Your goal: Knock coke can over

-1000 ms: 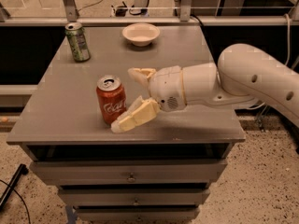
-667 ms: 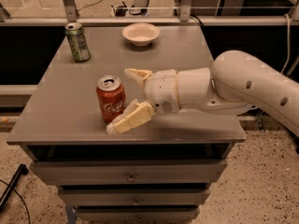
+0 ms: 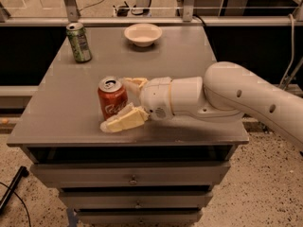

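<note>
Camera view, claw [image 3: 116,104] spread beside coke can [image 3: 111,97]

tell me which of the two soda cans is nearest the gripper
The red aluminium coke can with white script, upright, sits between the open fingers of the gripper. The green soda can stands well apart, at the back left.

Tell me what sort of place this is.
Probably a robotics lab or workshop. A grey drawer cabinet stands on a speckled floor, a loose cable lies beside it, and the robot's gripper is open beside the coke can on the cabinet top.
</note>
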Available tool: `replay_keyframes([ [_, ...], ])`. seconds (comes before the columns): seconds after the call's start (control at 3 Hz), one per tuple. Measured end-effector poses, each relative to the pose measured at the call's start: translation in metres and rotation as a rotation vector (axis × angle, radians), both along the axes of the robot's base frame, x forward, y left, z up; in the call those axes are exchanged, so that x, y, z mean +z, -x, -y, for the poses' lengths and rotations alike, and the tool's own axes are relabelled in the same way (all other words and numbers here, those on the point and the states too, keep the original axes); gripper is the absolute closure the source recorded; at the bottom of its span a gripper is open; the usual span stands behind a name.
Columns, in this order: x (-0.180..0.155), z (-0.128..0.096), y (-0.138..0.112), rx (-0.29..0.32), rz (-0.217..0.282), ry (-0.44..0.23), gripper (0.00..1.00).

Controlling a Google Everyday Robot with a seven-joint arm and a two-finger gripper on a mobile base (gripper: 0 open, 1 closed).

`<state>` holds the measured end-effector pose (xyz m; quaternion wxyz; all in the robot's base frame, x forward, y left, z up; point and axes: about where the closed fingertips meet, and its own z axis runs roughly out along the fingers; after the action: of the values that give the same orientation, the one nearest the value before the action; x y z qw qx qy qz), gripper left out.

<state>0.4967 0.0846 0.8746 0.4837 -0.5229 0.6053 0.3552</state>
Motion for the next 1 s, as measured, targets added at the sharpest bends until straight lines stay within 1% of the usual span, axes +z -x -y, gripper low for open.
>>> replay_keyframes([
  [0.33, -0.008, -0.007, -0.004, -0.018, -0.027, -0.034, 0.41],
  [0.67, -0.01, -0.012, -0.007, -0.028, -0.048, -0.076, 0.56],
  [1.0, -0.006, -0.017, -0.011, -0.032, -0.055, -0.115, 0.75],
])
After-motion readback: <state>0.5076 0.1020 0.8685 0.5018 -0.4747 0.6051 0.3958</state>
